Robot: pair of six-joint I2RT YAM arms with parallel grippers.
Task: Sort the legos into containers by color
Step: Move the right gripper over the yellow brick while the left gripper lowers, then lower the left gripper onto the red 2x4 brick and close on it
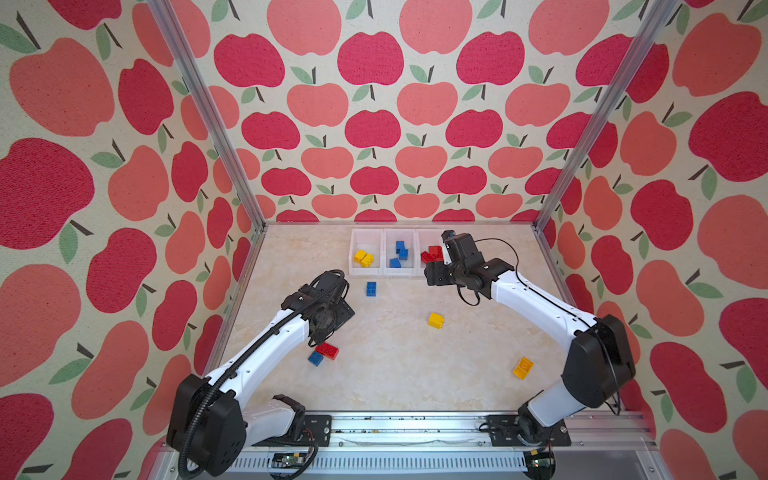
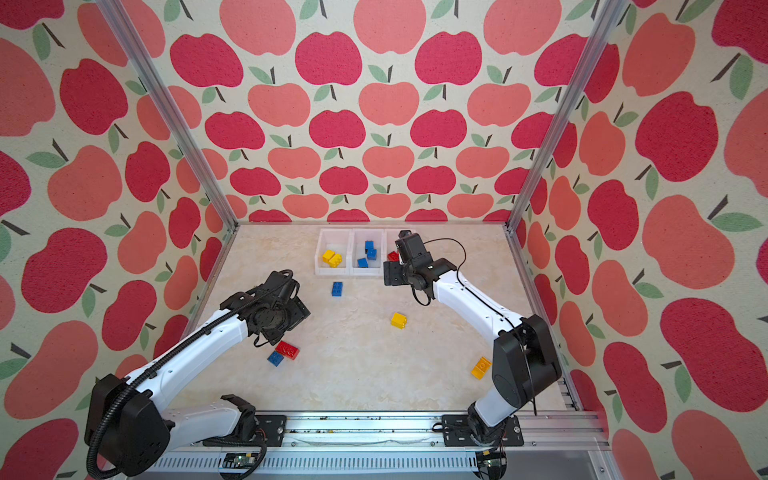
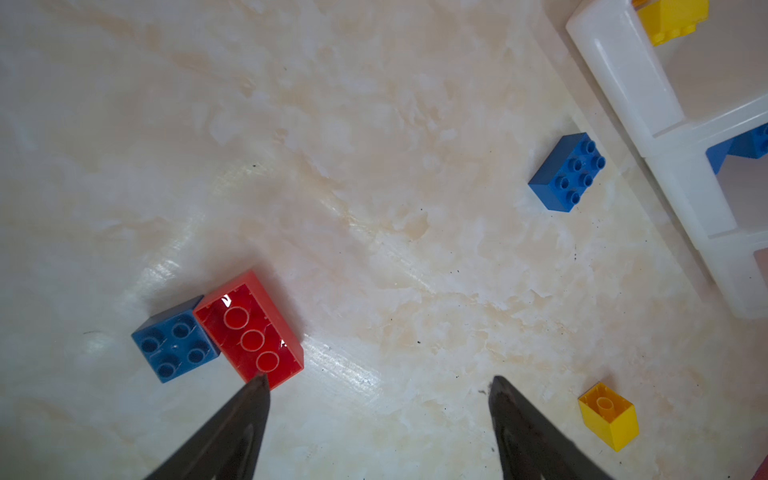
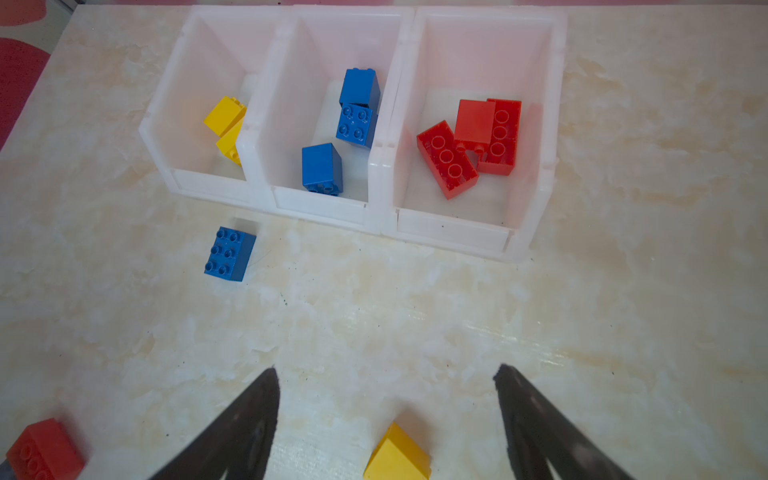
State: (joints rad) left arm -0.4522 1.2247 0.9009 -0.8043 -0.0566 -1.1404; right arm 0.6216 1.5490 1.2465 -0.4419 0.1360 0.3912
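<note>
Two white arms with black joints, cabled differently.
The left arm and right arm have glossy white links dotted with small dark screw holes, and bulky black joint housings, seen at 7 and 4 o'clock in a top view. A ribbed black conduit runs along the left arm; a thin black cable loops off the right wrist. Black screwed base plates sit at 6 o'clock. The left gripper and right gripper end in dark, tapering fingers.

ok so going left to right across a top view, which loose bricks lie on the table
square blue brick → red brick → oblong blue brick → middle yellow brick → tilted yellow brick
</note>
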